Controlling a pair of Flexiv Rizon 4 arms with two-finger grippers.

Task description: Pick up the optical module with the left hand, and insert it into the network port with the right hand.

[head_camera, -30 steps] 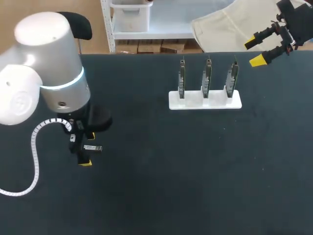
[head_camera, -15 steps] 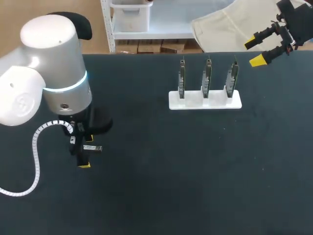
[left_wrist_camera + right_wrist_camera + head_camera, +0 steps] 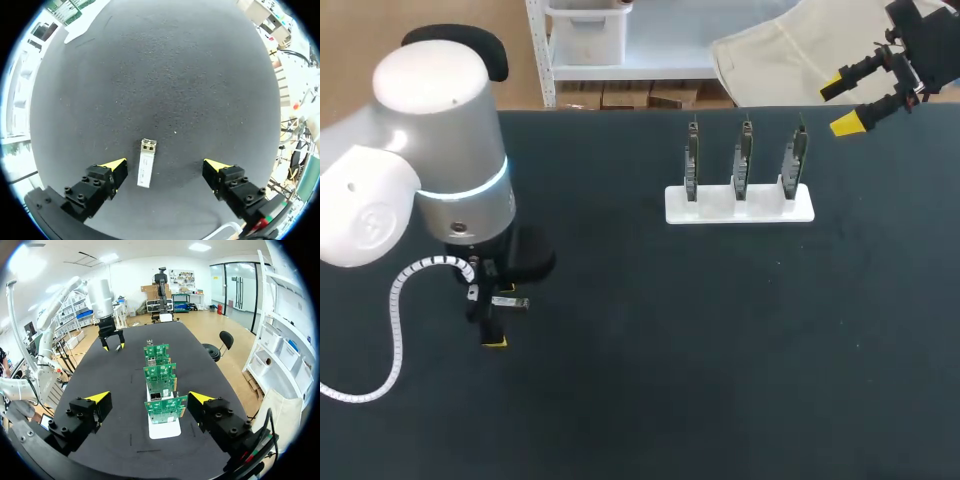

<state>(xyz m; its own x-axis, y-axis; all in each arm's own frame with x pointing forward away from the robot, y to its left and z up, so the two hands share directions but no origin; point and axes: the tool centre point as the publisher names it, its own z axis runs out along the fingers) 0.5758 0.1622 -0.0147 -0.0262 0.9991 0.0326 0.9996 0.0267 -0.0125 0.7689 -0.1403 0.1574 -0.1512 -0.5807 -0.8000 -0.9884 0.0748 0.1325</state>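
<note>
Optical module [image 3: 146,162] is found lying flat on the dark surface [image 3: 720,350]. The white stand [image 3: 739,203] is set well apart from the module. Left gripper [image 3: 165,165] is poised above the module, fingers spread wide, nothing gripped. The module is seen off-centre, nearer one finger. Centring is advised before descent, then closure across the module's narrow width. Right gripper [image 3: 150,396], fingers apart and empty, is held far from the module.

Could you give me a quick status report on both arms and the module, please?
Left claw open, optical module flat between its fingers, untouched. Right claw open, facing board stand. Nothing blocking.
</note>
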